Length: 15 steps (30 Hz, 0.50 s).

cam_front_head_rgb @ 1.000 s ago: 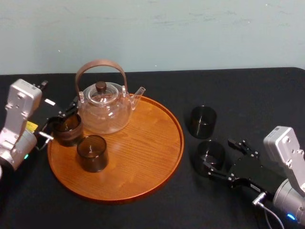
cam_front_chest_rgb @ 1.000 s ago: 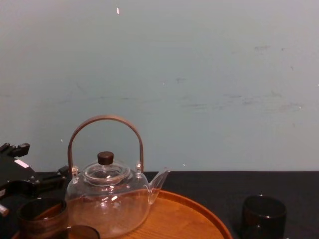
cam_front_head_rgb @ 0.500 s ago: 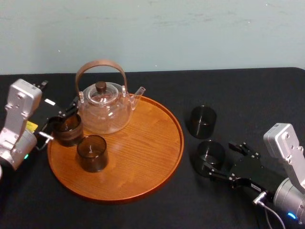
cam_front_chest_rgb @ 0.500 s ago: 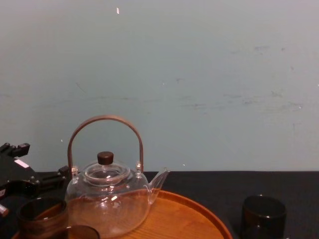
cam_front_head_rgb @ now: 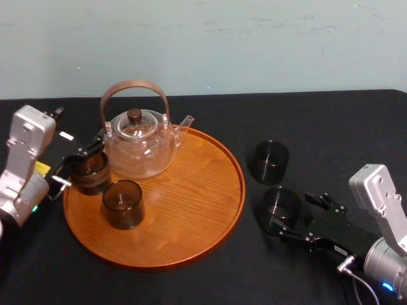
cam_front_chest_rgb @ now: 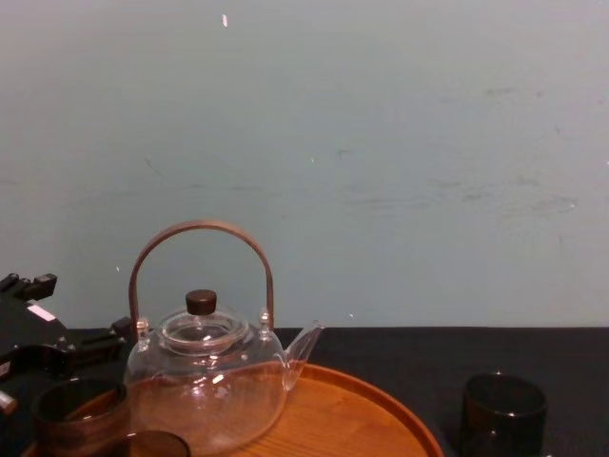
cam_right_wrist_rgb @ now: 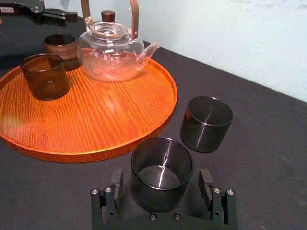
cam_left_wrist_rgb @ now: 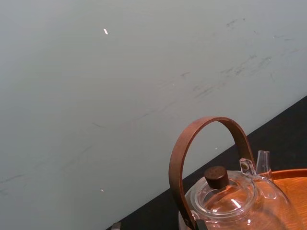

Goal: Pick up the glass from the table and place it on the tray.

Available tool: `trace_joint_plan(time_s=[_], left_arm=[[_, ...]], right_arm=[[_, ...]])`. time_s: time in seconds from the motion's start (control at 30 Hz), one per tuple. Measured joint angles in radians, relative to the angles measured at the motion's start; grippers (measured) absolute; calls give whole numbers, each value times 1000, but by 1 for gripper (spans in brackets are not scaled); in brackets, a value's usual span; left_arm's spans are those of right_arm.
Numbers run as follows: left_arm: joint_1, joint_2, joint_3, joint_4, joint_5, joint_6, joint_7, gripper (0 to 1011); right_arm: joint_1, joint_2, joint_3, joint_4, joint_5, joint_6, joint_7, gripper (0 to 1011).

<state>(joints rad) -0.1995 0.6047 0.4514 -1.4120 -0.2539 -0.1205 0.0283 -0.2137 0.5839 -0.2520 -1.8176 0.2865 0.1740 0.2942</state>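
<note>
2 dark glasses stand on the table (cam_front_head_rgb: pixel 343 121) right of the tray (cam_front_head_rgb: pixel 191 210) in the head view: the far glass (cam_front_head_rgb: pixel 271 162) and, just nearer, the near glass (cam_front_head_rgb: pixel 281 208). The right gripper (cam_front_head_rgb: pixel 293 215) lies low at the near right of the table, reaching in to the near glass. On the tray stand a teapot (cam_front_head_rgb: pixel 140 145) at the far side, a brown cup (cam_front_head_rgb: pixel 89 173) at the left rim and a 3rd glass (cam_front_head_rgb: pixel 123 203) just nearer than the cup. The left gripper (cam_front_head_rgb: pixel 77 160) sits at the brown cup from the left; whether it grips the cup I cannot tell.

In the right wrist view the right gripper's jaws stand open, 1 on each side of the near glass, with a slim gap at each side. That glass is upright on the black cloth, near the tray's rim but apart from it. The far glass stands just beyond it, not touching.

In the chest view the teapot rises over the tray. The brown cup shows at the lower left with the left gripper just beside it, and the far glass at the lower right.

In the left wrist view the teapot's brown handle and lid stand before a pale wall (cam_left_wrist_rgb: pixel 120 72).
</note>
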Motion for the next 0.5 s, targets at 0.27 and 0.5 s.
trace_joint_plan(time_s=[0.27,0.5], left_arm=[[0,0,0,0,0,0,0,1001],[0,0,0,0,0,0,0,1001]], right_arm=[[24,-26,7,33,-5,17,22,1002],[44,-42,10,52,-14,25,35,1002]])
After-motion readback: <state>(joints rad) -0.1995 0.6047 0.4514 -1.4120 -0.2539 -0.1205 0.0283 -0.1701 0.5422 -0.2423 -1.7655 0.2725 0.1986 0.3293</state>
